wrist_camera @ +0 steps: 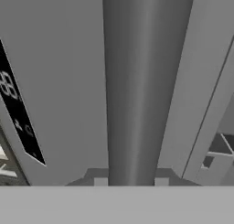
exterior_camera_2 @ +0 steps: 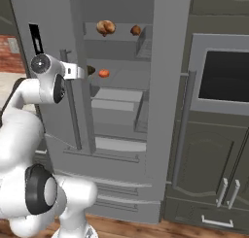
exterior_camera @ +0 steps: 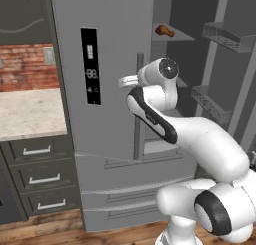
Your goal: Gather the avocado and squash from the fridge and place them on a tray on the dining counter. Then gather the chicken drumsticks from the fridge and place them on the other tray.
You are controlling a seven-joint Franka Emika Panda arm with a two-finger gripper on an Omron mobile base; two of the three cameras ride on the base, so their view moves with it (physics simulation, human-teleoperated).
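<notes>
The fridge's right door stands open and its left door (exterior_camera: 110,74) is partly open. My gripper (exterior_camera_2: 78,71) is shut on the left door's vertical grey handle (wrist_camera: 130,104), which sits very close in the hand view. On a middle shelf lies the orange-red squash (exterior_camera_2: 103,73). The dark avocado (exterior_camera_2: 91,70) beside it is half hidden by the door edge. Chicken drumsticks (exterior_camera_2: 105,27) lie on the shelf above, and one drumstick (exterior_camera: 164,31) is in the left base view. The trays and the dining counter are out of view.
The open right door's bins (exterior_camera: 225,34) jut out at the right. A wall counter (exterior_camera: 30,114) with drawers (exterior_camera: 40,176) stands left of the fridge. A built-in oven (exterior_camera_2: 226,76) and cabinets stand to its right. The freezer drawers (exterior_camera: 125,199) are shut.
</notes>
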